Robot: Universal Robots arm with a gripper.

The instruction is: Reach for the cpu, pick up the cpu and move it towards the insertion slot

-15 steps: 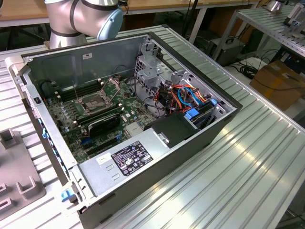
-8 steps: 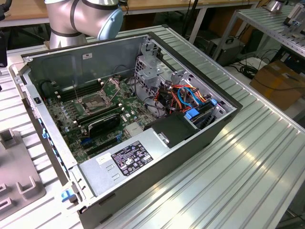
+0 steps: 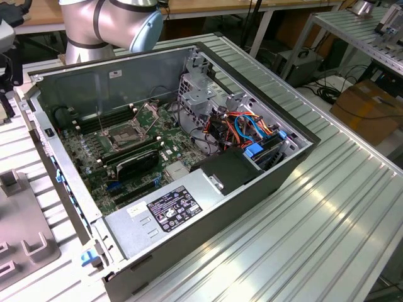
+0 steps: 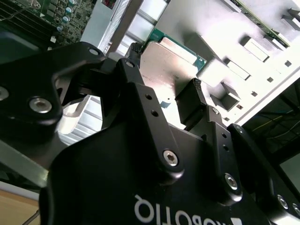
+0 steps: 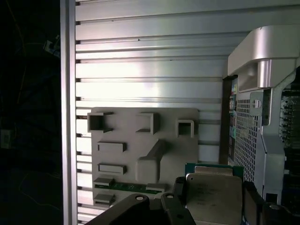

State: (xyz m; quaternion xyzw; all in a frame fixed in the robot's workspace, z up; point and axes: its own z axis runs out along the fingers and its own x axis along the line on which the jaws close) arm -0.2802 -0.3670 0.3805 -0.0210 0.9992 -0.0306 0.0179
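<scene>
Black hand (image 4: 164, 101) closest in both wrist views, fingers (image 4: 194, 105) clamped on either side of the cpu (image 5: 213, 197), chip lifted above a grey moulded fixture tray (image 5: 140, 140). Ribbed aluminium tabletop (image 3: 315, 207) beneath, cluttered workshop benches and a cardboard box (image 3: 368, 104) behind. Open computer case (image 3: 208, 207) lying on its side in the exterior view: green motherboard, insertion slot (image 3: 126, 132) with plate raised, power supply (image 3: 167, 211), coloured cables.

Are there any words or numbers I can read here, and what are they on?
Black label on the silver box: print too small to read.
White sticker on the case wall: too small.
cpu face: faint print, unreadable.
pincer body: white letters, upside down, cut off.
</scene>
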